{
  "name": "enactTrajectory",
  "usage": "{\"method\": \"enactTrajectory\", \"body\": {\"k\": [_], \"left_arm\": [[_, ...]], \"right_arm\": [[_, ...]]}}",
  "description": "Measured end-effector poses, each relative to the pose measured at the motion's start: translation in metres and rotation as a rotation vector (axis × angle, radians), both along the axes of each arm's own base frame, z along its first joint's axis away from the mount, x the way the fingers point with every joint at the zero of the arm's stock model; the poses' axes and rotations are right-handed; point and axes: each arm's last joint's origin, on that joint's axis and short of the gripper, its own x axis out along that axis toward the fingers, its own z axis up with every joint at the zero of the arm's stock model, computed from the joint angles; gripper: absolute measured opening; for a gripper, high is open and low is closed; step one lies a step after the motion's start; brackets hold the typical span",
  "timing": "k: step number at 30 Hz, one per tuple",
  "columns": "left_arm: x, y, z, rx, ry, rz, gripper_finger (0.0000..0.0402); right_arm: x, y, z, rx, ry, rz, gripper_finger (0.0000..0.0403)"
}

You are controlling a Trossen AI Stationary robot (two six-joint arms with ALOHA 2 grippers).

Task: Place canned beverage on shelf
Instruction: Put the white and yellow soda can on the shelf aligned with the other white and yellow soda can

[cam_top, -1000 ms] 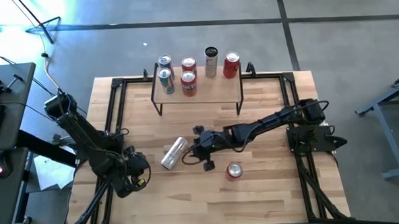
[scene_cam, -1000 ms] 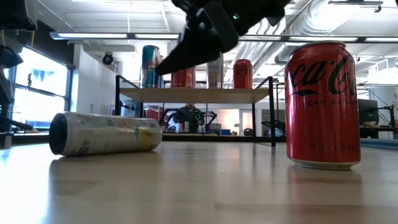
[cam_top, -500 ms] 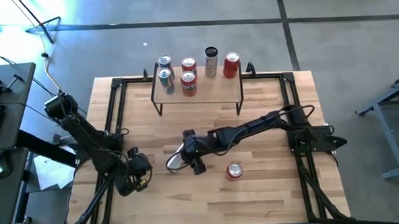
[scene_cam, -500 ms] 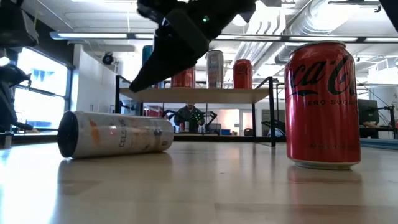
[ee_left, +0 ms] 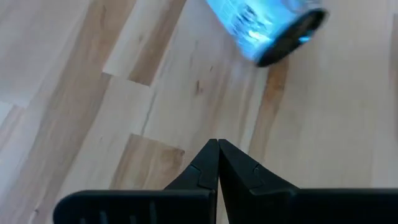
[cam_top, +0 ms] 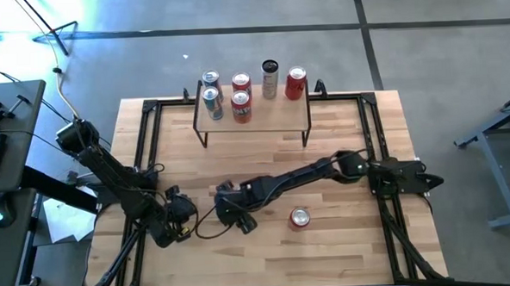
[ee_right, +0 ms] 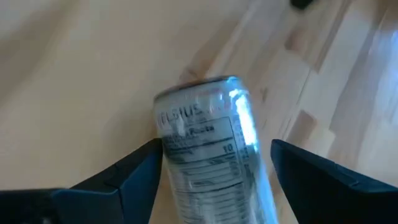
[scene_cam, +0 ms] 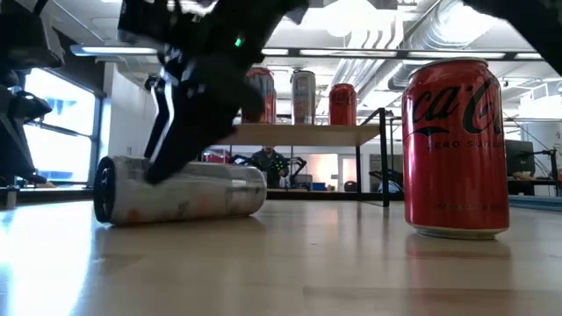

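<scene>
A slim pale can (scene_cam: pixel 180 187) is seen lying on its side on the desk (cam_top: pixel 346 242), in front of the shelf (cam_top: pixel 252 114) and well apart from it. The right pincer (ee_right: pixel 214 163) is lowered over this can with its fingers spread on either side, not clenched. The left pincer (ee_left: pixel 217 163) is clenched on nothing, near the can. A red can (scene_cam: pixel 456 147) is stood upright nearby, and six cans are lined up on the shelf

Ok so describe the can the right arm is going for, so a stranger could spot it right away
On the wooden table, in front of the shelf, the right gripper straddles a slim silver can, fingers open. It is the only can lying on its side; the others stand upright.
</scene>
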Motion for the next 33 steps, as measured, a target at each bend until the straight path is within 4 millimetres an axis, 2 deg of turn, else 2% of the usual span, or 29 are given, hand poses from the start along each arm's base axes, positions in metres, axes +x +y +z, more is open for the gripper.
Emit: {"method": "enactTrajectory", "body": {"k": [6, 15, 21, 23, 28, 33], "left_arm": [[0.001, -0.002, 0.001, -0.018, -0.011, -0.009, 0.0000], [0.002, -0.001, 0.001, -0.003, -0.023, -0.008, 0.0000], [0.003, 0.000, 0.002, 0.026, -0.069, 0.020, 0.0000], [0.003, 0.000, 0.002, 0.034, -0.075, 0.019, 0.0000], [0.003, 0.000, 0.002, 0.018, -0.081, 0.040, 0.0000], [0.002, 0.000, 0.002, 0.016, -0.081, 0.045, 0.0000]], "right_arm": [[0.013, 0.001, -0.008, -0.033, 0.056, 0.003, 0.0284], [0.016, -0.008, -0.018, 0.047, 0.093, -0.059, 0.0282], [0.016, -0.012, -0.022, 0.067, 0.096, -0.114, 0.0248], [0.016, -0.012, -0.022, 0.067, 0.093, -0.114, 0.0235], [0.019, -0.012, -0.016, 0.074, 0.077, -0.113, 0.0235], [0.018, -0.008, -0.002, 0.009, 0.038, -0.135, 0.0235]]}}
